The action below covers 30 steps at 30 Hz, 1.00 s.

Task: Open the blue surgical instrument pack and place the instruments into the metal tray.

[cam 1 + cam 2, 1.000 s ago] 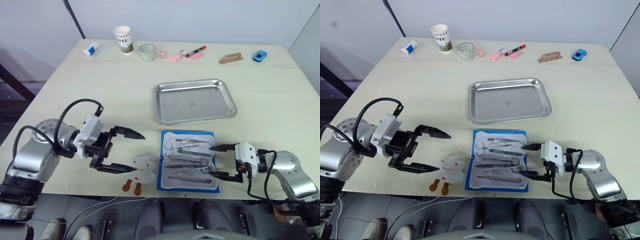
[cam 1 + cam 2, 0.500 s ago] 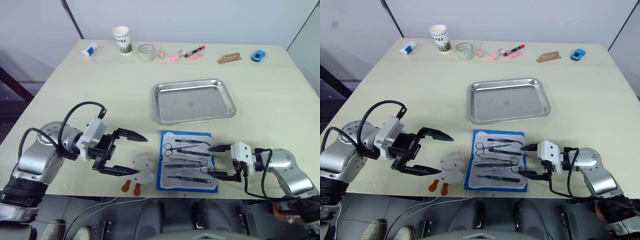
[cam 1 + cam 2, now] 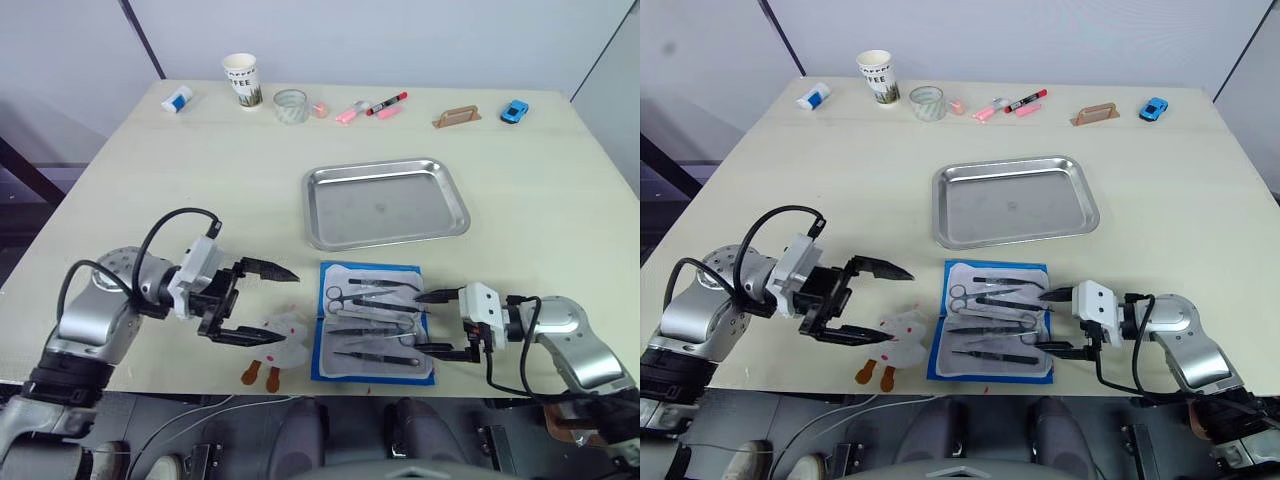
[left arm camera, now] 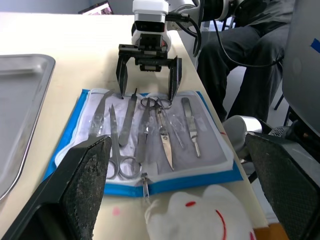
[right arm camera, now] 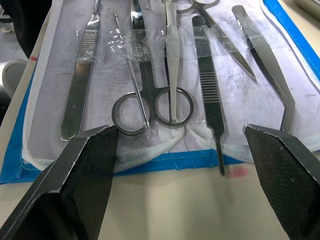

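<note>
Pack open, that part of the job looks done: the blue surgical instrument pack lies flat at lower centre of the head view, pale lining up, with the instruments lined side by side across it — scissors, forceps, tweezers, a scalpel handle, some under clear plastic straps that I'd guess keep them from sliding.

My right gripper sits at the pack's right edge, fingers spread wide and holding nothing, one tip near the upper instruments and one near the lower. From my right wrist one pair of scissor rings points straight at me, but other tools point their tips my way, so this is not simply the handle end.

My left gripper hovers at lower left of centre, also wide open and empty, its lower finger just above the white plush toy that lies touching the pack's left edge. I'm aimed across the pack from that side, perhaps to steady the fabric.

Metal tray sits empty in the middle of the frame, just beyond the pack's far edge, a short carry. A paper cup, glass and markers line the table's far edge, well clear.

Next, I judge, is pinching one slim tool; the straps could snag it.
</note>
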Available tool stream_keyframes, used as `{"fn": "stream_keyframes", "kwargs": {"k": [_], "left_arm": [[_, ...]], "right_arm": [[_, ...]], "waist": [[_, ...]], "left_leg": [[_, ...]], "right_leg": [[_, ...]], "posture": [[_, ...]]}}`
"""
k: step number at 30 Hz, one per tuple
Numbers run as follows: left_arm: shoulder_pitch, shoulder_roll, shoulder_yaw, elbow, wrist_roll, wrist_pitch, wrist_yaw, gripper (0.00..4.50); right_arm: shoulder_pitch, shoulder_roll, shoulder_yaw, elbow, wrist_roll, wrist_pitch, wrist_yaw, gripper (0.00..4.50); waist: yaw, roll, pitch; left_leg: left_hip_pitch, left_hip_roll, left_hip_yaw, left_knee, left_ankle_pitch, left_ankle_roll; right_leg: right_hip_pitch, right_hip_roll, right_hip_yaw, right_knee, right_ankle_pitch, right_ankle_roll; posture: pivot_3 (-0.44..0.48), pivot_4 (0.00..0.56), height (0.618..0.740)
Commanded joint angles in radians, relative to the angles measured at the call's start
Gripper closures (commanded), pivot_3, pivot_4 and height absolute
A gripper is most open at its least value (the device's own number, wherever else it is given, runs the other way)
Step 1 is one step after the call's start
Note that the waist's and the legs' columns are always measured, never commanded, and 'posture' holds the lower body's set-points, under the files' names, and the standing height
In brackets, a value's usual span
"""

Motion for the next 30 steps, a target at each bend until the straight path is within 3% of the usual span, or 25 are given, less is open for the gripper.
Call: {"fn": "stream_keyframes", "kwargs": {"k": [1,13,30], "left_arm": [[-0.012,-0.008,0.010,-0.003,0.009,-0.014,-0.048,0.00],[-0.022,-0.031,0.006,0.012,0.029,-0.023,-0.048,0.00],[-0.036,-0.060,0.003,0.039,0.055,-0.042,-0.048,0.00]], "right_arm": [[0.010,0.025,0.029,0.071,-0.031,-0.018,-0.006,0.15],[-0.004,0.083,0.032,0.218,0.002,-0.099,0.066,0.15],[-0.025,0.133,0.001,0.154,0.056,-0.084,0.082,0.15]], "waist": [[-0.003,-0.001,-0.001],[-0.021,-0.002,-0.001],[-0.024,-0.004,-0.003]], "left_leg": [[0.000,0.000,0.000,0.000,0.000,0.000],[0.002,0.002,0.000,-0.002,0.000,0.000],[0.004,0.004,0.002,-0.002,0.000,0.000]], "right_leg": [[0.000,0.001,0.000,0.000,0.000,0.000],[0.001,0.002,0.001,0.000,0.000,-0.001],[0.001,0.005,0.003,0.000,0.000,-0.003]], "posture": [[0.000,0.150,0.725],[0.000,0.150,0.725],[0.000,0.150,0.725]]}}
